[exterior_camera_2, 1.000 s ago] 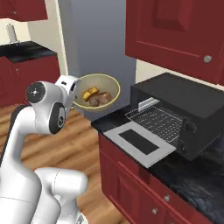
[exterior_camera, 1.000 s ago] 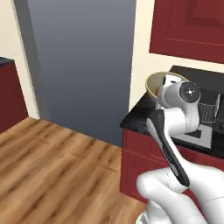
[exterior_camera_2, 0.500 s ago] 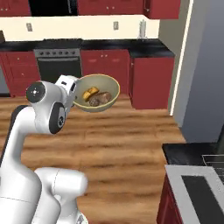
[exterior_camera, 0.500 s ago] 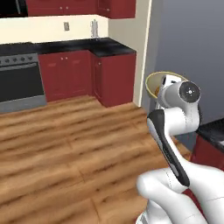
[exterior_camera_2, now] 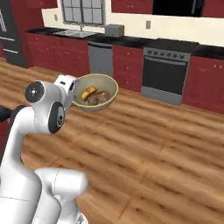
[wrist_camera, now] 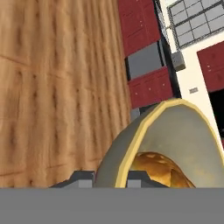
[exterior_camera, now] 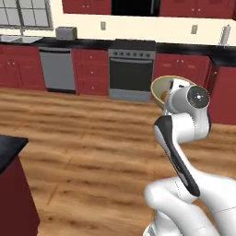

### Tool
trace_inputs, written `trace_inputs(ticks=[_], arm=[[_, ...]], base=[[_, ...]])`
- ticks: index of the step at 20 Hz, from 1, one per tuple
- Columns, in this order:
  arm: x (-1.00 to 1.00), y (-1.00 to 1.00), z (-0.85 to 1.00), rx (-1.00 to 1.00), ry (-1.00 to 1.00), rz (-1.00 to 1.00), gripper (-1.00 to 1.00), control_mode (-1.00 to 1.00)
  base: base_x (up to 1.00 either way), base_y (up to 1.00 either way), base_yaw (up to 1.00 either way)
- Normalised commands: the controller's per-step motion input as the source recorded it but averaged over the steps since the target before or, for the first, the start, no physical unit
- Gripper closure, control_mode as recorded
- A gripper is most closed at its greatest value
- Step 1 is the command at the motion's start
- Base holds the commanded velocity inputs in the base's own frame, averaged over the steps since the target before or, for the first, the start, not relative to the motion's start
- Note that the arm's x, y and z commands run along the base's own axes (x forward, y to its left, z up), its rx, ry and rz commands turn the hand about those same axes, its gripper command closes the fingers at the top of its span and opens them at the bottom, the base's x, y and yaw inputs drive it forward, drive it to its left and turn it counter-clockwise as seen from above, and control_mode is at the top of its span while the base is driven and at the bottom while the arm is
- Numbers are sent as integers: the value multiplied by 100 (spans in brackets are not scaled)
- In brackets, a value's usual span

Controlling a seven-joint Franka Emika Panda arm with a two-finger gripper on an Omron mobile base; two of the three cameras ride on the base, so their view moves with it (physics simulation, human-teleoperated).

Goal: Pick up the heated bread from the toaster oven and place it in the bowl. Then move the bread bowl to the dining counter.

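Jaws clamped on the near rim of the bowl (exterior_camera_2: pixel 95 92), gripper (wrist_camera: pixel 110 177) carrying it above the wood floor (exterior_camera_2: pixel 166 144). The heated bread (exterior_camera_2: pixel 88 92) sits inside. Step in hand: transport. Next: reach the dining counter, set the bowl down level.

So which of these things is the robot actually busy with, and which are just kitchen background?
Part of the job:
- bowl, gripped at its rim by the gripper
- heated bread inside it
- brownish piece beside the bread

Just background:
- stove
- dishwasher
- toaster
- sink
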Motion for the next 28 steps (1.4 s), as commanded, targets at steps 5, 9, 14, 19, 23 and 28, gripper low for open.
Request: trace_inputs(ticks=[5, 9, 14, 19, 23, 28], arm=[[0, 0, 0, 0, 0, 0, 100, 100], [0, 0, 0, 0, 0, 0, 100, 100], [0, 0, 0, 0, 0, 0, 100, 100], [0, 0, 0, 0, 0, 0, 100, 100], [0, 0, 0, 0, 0, 0, 100, 100], [0, 0, 0, 0, 0, 0, 100, 100]], base=[[40, 9, 86], [2, 0, 100], [5, 0, 99], [39, -2, 91], [75, -2, 67], [94, 0, 17]])
